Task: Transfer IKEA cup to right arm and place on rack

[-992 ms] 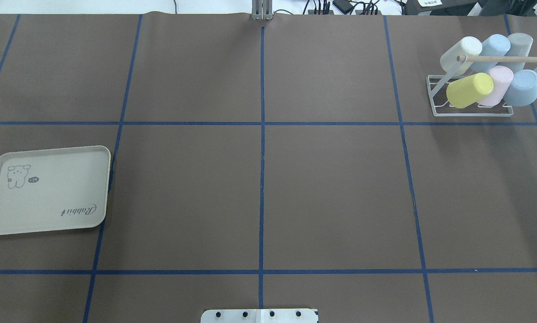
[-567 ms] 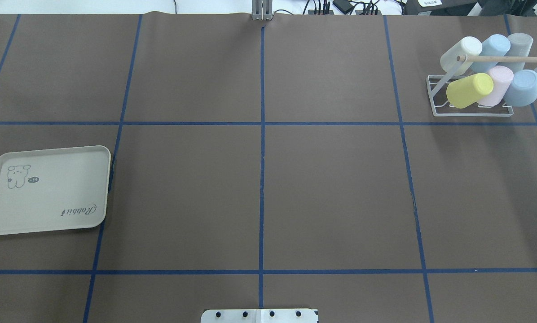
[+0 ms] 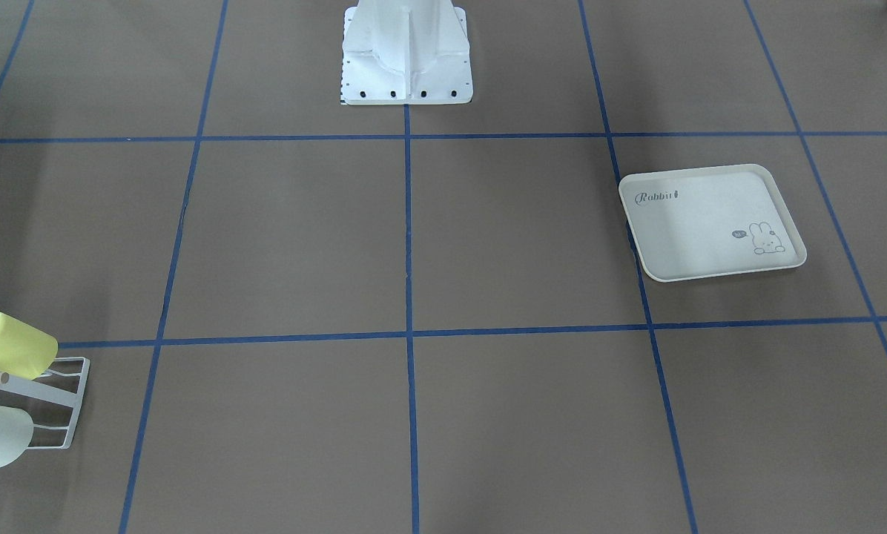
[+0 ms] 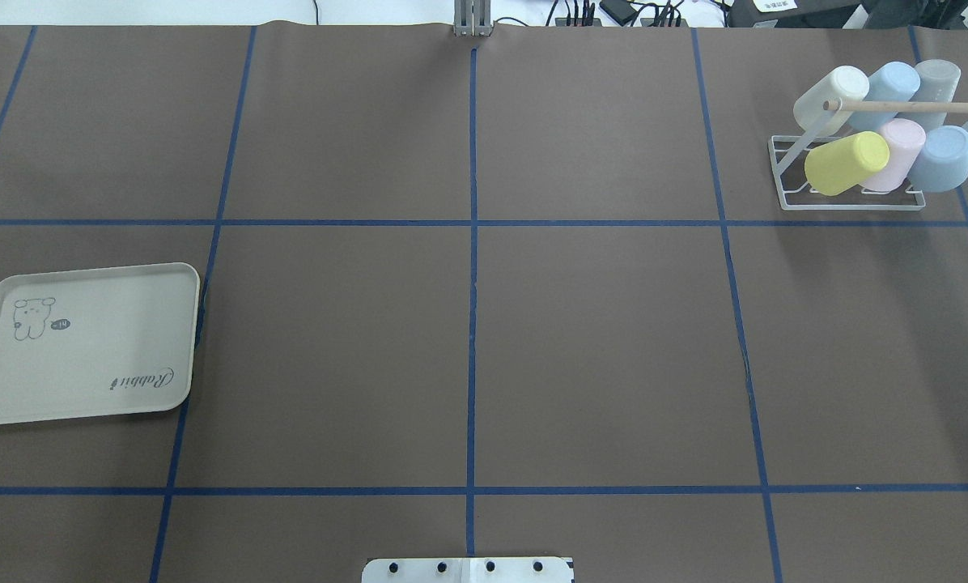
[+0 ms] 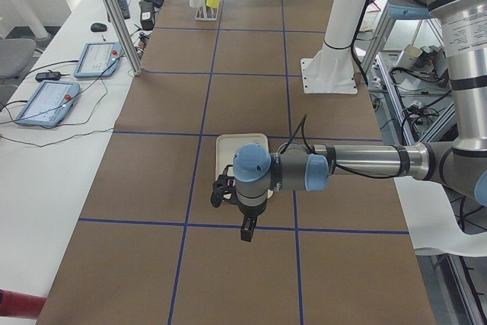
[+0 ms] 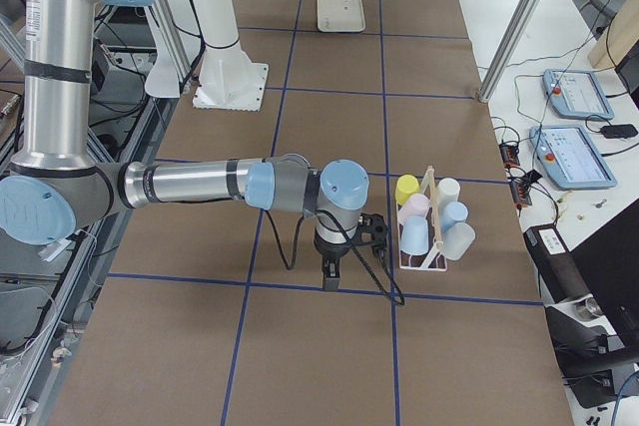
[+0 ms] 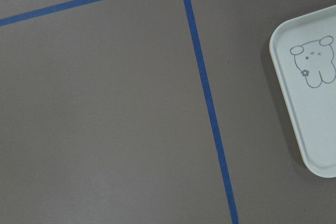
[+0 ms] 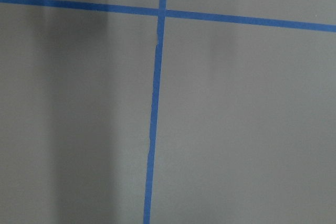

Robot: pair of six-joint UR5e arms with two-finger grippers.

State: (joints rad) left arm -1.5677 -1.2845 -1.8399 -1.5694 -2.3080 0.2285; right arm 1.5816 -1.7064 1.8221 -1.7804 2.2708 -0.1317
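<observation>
While the tray (image 4: 95, 356) stays put, the rack (image 4: 937, 106) keeps six cups (image 4: 847, 163).

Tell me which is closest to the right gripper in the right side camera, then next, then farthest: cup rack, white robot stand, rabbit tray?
From the right gripper:
1. cup rack, just beside it, on the desk side.
2. white robot stand, farther up the table, at the robot's edge.
3. rabbit tray, way off at the table's far end.
</observation>
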